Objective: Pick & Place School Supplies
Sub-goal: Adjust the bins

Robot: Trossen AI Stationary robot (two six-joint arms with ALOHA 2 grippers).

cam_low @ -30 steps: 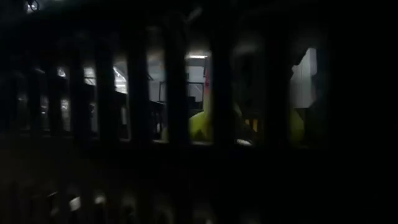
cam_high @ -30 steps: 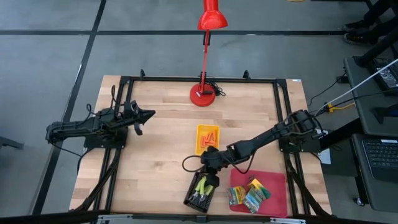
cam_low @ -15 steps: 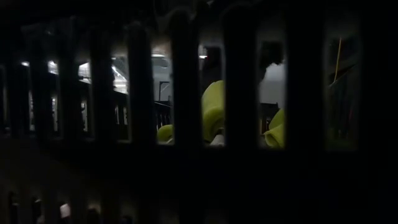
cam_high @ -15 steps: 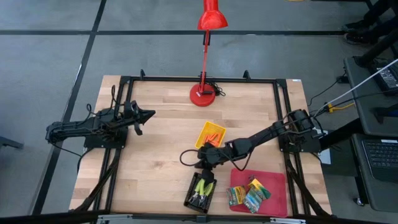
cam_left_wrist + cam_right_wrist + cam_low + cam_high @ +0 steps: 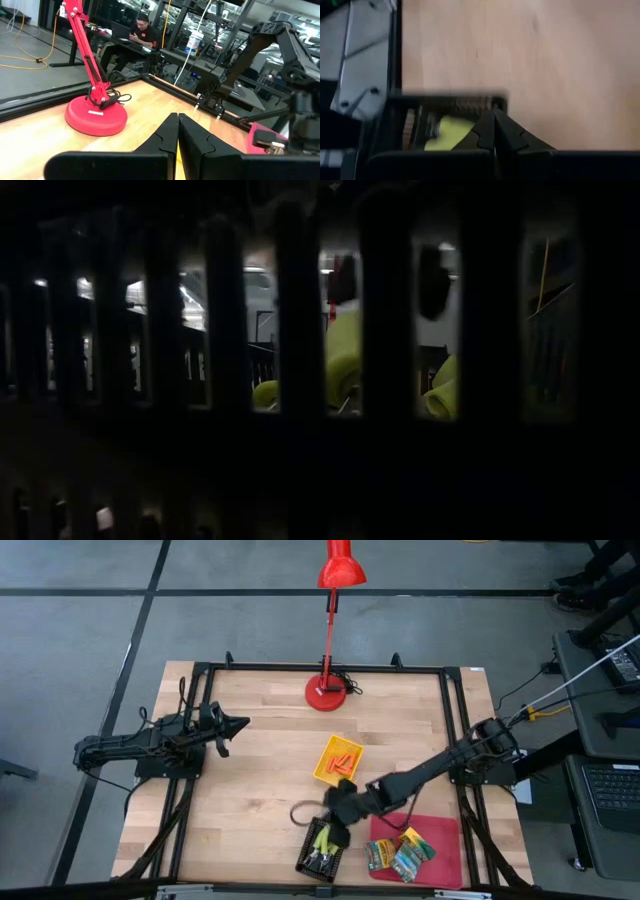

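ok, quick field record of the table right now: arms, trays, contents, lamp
left gripper: parked at the table's left side, fingers shut, empty
right gripper: over the far end of the black tray, fingers shut
black tray: near edge, holds pliers with yellow-green handles
yellow tray: mid-table, holds orange sticks
red tray: near right, holds printed boxes
lamp: red, at far edge

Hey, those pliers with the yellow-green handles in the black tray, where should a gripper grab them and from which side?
Probably from straight above, closing across the yellow-green handles of the pliers. They lie lengthwise in the narrow black tray, whose walls block a side approach. The right gripper hovers right at the tray's far end, fingers shut.
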